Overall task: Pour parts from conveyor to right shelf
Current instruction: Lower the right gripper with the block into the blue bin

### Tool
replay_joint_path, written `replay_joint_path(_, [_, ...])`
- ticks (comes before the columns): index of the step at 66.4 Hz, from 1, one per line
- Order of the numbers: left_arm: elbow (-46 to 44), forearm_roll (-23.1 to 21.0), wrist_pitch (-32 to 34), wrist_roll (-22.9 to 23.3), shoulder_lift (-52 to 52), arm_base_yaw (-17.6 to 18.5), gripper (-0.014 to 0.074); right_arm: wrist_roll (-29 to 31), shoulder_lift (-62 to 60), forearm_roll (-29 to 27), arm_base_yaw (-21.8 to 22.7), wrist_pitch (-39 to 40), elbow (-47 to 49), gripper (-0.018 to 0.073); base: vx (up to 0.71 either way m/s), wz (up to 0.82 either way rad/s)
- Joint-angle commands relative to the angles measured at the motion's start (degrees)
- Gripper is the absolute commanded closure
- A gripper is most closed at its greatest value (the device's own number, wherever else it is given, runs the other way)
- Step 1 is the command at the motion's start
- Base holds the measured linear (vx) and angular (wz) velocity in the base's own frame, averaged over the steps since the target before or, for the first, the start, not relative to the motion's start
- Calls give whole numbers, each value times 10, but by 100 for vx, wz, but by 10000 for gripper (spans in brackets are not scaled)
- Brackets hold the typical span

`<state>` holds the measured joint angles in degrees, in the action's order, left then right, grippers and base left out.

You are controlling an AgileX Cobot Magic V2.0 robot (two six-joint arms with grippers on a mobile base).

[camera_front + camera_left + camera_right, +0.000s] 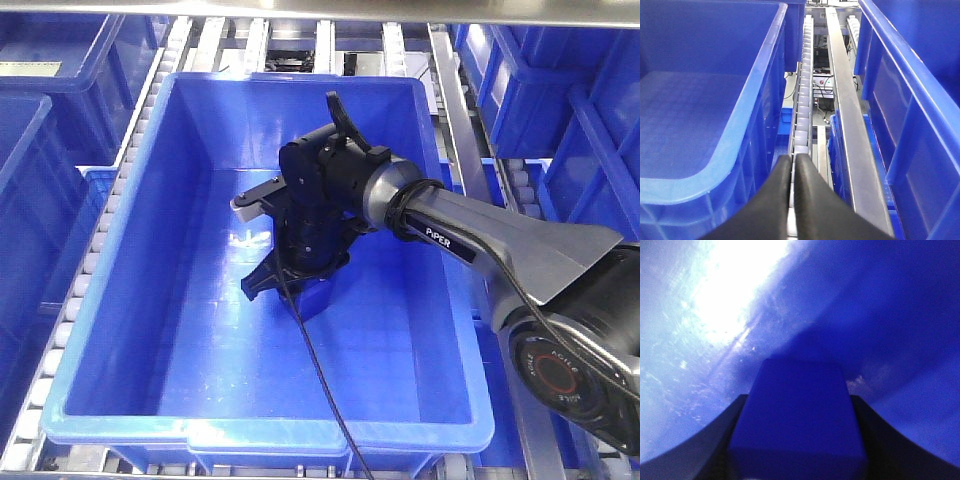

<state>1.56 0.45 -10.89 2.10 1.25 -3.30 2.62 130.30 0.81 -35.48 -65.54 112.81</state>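
- Right gripper (290, 290), at centre frame, reaches down into the big blue crate (120, 330) on the right shelf (455, 120), jaws clamped around a blue part (797, 420).
- Left gripper (792, 200), bottom of its wrist view, is closed and empty above a roller rail (802, 100).

Take the big blue crate (130, 330) on the right shelf (455, 120) as the mark. Its floor lies open on the near and left sides; the right arm (480, 240) reaches over the right wall and fills the middle, its right gripper (799, 440) clamped on a blue part (797, 415) close to the floor. Beside a crate wall (760, 100), the left gripper (792, 200), jaws pressed together, sits over a narrow lane of white rollers (802, 100), hemmed by a steel rail (845, 110) and another crate (900, 100).
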Motion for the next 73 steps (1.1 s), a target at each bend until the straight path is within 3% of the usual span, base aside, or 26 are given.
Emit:
replay_joint_path(1, [-11,-5,41,5,8,1,603,4,-37,4,4,9,19,480,0,0])
replay_joint_path(19, [-11,-5,41,5,8,1,603,2,-40,2,4,8,19,100,0,0])
replay_joint_path(28, [-11,-5,41,5,8,1,603,0,-49,-8,4,14,19,-13,0,0])
replay_joint_path(51, [-11,-5,41,5,8,1,603,0,-101,9,-17,27,8,-15,0,0])
replay_joint_path(64, [-11,-5,41,5,8,1,603,0,-164,25,-24,108,-91,29,0,0])
replay_joint_path(73, [-11,-5,41,5,8,1,603,-19,-229,25,-26,175,-173,113,0,0])
